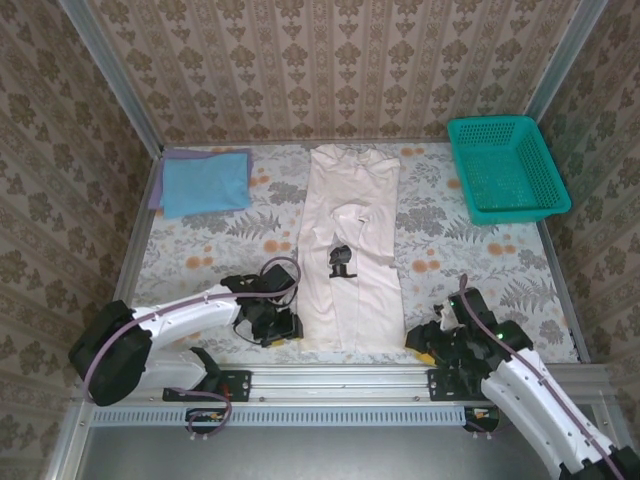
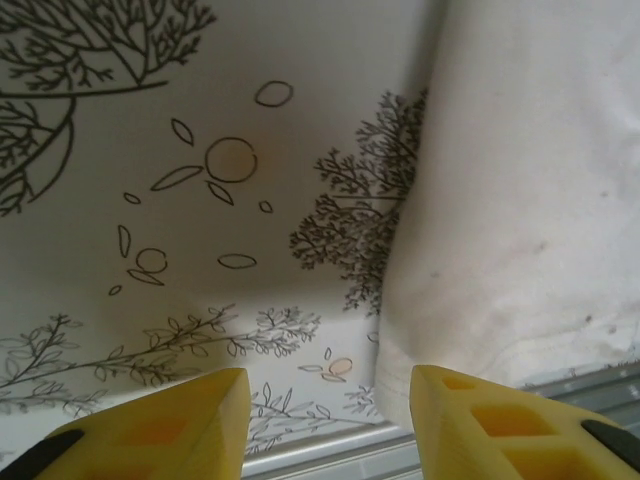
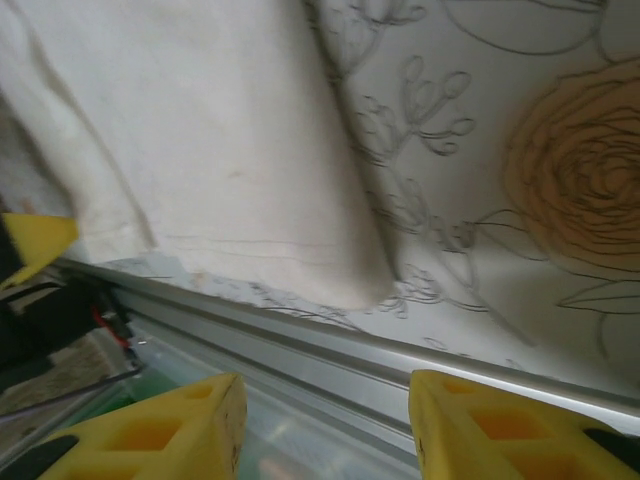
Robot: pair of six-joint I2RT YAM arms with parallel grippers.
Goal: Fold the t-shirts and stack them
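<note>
Hidden or cut off: in the left wrist view we see only the near hem corner of the off-white t-shirt (image 2: 520,200). In the right wrist view its side edge runs out of the picture at the top. We cannot make out what the small black print (image 1: 341,262) depicts.
Hard to tell: a lilac strip (image 1: 157,192) shows along the left side of the light blue t-shirt (image 1: 205,182), and we cannot say what it is. A yellow shape (image 3: 30,245) sits at the left margin of the right wrist view, cut off and not identifiable.
Off-white t-shirt: we see it (image 1: 350,250) as a long narrow strip down the middle of the table (image 1: 450,270), from the far edge to the near edge.
Light blue t-shirt: folded flat at the far left corner.
Left gripper: it (image 1: 278,328) is low at the near edge, just left of the hem. Its jaws (image 2: 330,400) stand wide with nothing between them, and the hem corner lies just beside one fingertip.
Right gripper: it (image 1: 425,340) is at the near edge, just right of the hem. Its jaws (image 3: 328,400) are wide and hold nothing.
Around: a teal basket (image 1: 520,213) stands at the far right corner, well apart from both shirts.
In the way: the metal rail (image 3: 400,350) runs along the near edge, on the near side of the right fingers and the hem.
</note>
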